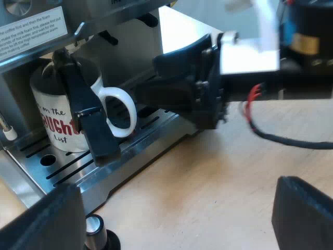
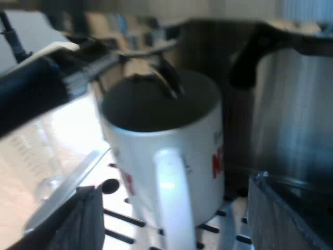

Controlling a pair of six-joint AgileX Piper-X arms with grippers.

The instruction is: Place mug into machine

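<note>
Left gripper (image 1: 174,208) hung released, its fingers spread wide over the pale wooden bench (image 1: 208,177) just beside the espresso machine (image 1: 125,47). From its wrist view the white mug (image 1: 47,96) stood upright on the slotted drip tray (image 1: 140,140), red and black lettering facing out, handle (image 1: 122,112) toward the right arm (image 1: 208,88), a black bar (image 1: 86,120) crossing its front. Right gripper (image 2: 171,187) was released too, one finger on either side of the handle without touching it; its wrist view looked down into the mug's dark inside, under the machine's metal parts.
</note>
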